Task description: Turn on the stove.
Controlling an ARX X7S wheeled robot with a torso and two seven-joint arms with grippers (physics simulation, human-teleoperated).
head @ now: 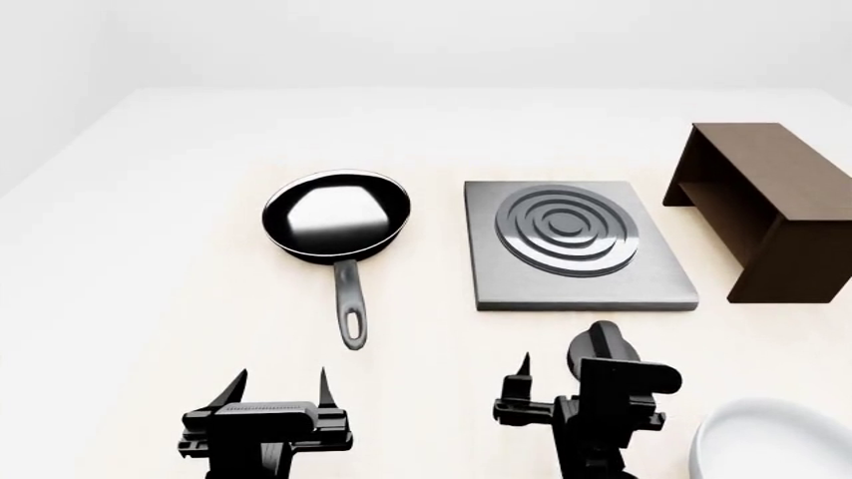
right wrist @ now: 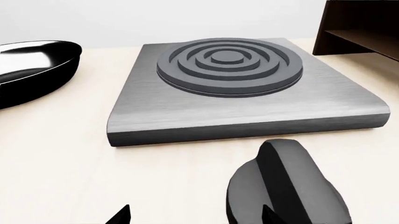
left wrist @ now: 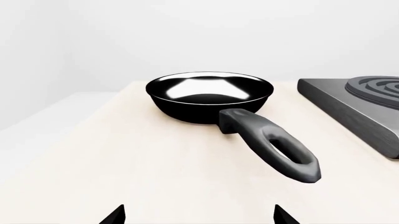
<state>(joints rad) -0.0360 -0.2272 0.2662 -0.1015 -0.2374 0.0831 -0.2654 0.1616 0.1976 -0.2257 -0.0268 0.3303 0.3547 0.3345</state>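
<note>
While both pincers gape empty, pale wood table bears stove, knob; white walls.

Pan sat left of stove; box right of stove; knob just before stove's front edge; bowl at near right.

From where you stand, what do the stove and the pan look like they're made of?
The stove looks like brushed grey metal: faint streaks run across its flat top, with darker matte ring coils. The frying pan looks like glossy black coated metal, since its bowl mirrors bright light. Its handle seems duller, perhaps plastic.
</note>
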